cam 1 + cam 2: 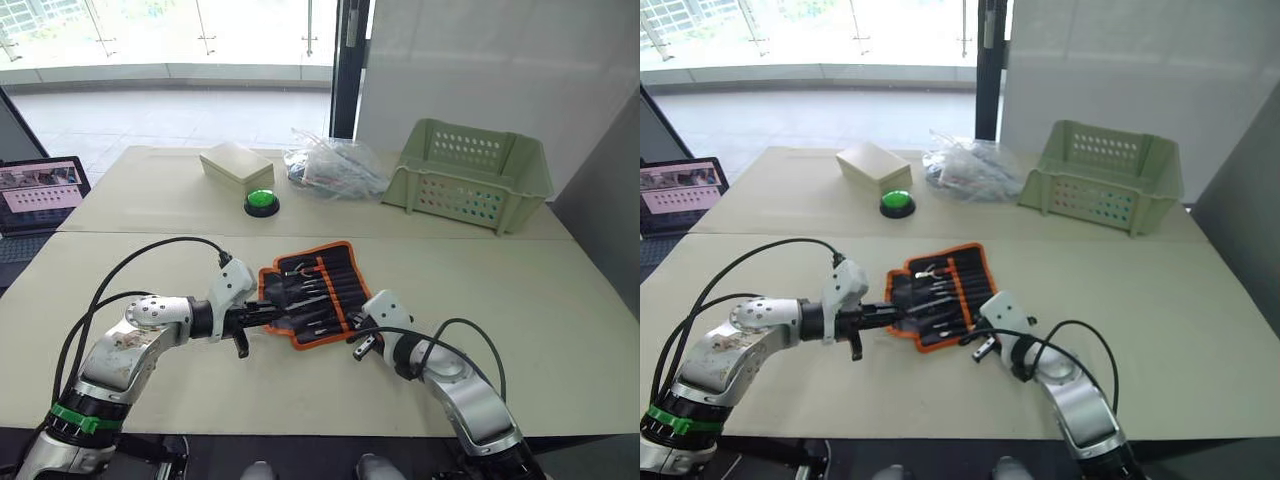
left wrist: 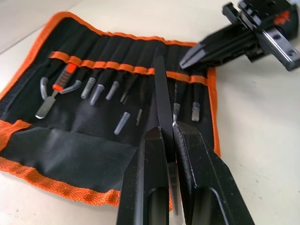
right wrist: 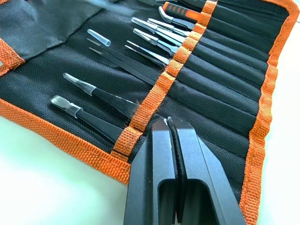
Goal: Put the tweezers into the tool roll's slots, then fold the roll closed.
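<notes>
The tool roll (image 1: 318,272) lies open and flat on the table, black with orange trim. Several tweezers (image 3: 105,97) sit in its slots (image 3: 220,70), their capped tips sticking out past the orange strip. My left gripper (image 2: 168,130) is shut on one thin black tweezer (image 2: 161,89), whose blunt back end reaches over the roll toward the slots near the right end. In the head view my left gripper (image 1: 272,313) is at the roll's left side. My right gripper (image 3: 168,123) is shut, its tips down on the roll's near right edge beside the orange strip.
At the back of the table stand a green plastic basket (image 1: 470,175), a clear plastic bag (image 1: 332,165), a beige box (image 1: 236,164) and a green button (image 1: 261,201). A laptop (image 1: 40,192) sits at the far left.
</notes>
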Available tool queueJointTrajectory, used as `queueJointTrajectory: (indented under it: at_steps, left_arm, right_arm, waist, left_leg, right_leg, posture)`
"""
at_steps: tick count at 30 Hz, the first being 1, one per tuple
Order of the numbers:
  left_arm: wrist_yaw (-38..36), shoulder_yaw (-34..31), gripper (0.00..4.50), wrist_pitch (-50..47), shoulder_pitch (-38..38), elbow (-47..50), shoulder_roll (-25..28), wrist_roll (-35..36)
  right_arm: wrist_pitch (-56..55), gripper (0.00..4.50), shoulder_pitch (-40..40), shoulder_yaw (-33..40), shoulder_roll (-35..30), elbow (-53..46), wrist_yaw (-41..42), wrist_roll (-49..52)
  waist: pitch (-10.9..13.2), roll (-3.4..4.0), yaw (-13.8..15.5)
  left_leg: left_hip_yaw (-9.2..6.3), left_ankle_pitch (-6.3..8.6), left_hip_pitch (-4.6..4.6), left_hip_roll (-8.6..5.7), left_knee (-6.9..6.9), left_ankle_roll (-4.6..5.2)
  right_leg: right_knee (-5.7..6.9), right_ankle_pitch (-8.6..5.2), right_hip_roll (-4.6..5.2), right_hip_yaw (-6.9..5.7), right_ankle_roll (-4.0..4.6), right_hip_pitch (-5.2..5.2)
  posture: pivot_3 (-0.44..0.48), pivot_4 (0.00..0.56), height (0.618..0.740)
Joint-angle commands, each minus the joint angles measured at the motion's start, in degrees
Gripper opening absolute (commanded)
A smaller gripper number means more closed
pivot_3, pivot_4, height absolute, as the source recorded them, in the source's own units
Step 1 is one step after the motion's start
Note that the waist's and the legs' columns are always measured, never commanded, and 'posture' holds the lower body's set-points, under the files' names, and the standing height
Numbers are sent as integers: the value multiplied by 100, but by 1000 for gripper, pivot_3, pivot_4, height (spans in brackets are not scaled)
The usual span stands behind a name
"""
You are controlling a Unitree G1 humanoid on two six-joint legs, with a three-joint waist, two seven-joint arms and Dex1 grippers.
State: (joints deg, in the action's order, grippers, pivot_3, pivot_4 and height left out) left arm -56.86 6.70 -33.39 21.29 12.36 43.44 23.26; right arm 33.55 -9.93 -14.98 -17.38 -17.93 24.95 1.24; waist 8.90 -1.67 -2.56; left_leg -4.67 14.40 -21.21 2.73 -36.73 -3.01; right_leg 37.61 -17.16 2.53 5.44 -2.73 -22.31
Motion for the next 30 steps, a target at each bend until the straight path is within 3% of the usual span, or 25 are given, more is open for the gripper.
queueJointTrajectory:
  at_steps: [1,9,30]
  left_arm:
    - [-312,312,20,33,356,-60,199,-283]
    - [-440,827,20,343,928,-626,142,-982]
    - [-794,1522,20,505,1657,-1191,-400,-1790]
  right_arm:
    - [339,0,226,-73,-27,113,-72,-54]
    - [421,0,362,-58,20,-35,-242,-41]
    - [470,0,452,-84,105,-109,-406,-17]
  waist:
    - [2,-1,2]
    - [15,-4,13]
    - [17,-4,13]
  left_leg:
    - [0,0,-1,0,0,0]
    - [1,1,-11,0,0,2]
    - [0,1,-13,-1,-4,3]
  right_leg:
    - [-1,0,0,0,0,0]
    - [0,5,0,0,8,-8]
    - [3,11,0,0,20,-7]
  posture:
    - [0,150,713]
    - [0,150,713]
    - [0,150,713]
